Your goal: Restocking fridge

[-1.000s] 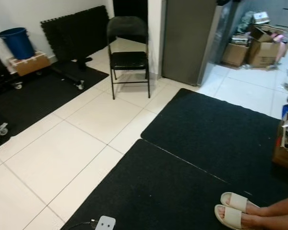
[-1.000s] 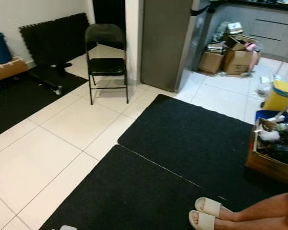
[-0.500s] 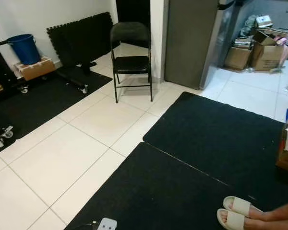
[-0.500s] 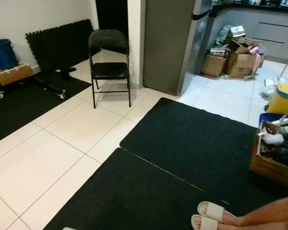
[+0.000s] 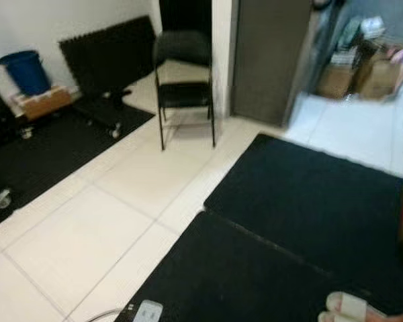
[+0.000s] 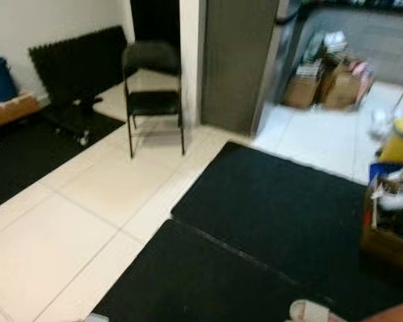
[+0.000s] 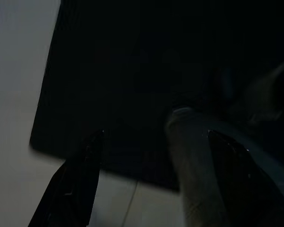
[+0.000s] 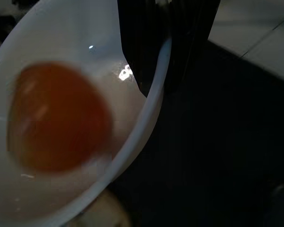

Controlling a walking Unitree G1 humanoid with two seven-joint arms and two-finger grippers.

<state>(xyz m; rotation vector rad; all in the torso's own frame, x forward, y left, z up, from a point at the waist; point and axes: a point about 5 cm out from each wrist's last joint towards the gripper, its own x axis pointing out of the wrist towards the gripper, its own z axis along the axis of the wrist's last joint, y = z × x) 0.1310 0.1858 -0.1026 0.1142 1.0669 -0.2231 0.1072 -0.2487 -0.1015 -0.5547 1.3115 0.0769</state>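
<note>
The right tool (image 8: 166, 45) pinches the rim of a white glossy bowl (image 8: 61, 189) holding a round orange fruit (image 8: 59, 116), above black floor mat (image 5: 302, 201). The left tool (image 7: 154, 142) hangs spread wide over the mat's edge. Open pale tile floor (image 5: 87, 228) leads to the tall grey fridge (image 5: 272, 57), beside a black folding chair (image 5: 183, 80).

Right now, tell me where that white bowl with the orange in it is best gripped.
By its rim: the right gripper already pinches the white bowl there, one finger inside and one outside the thin wall. The round orange fruit sits loose, so keep the bowl level.
</note>
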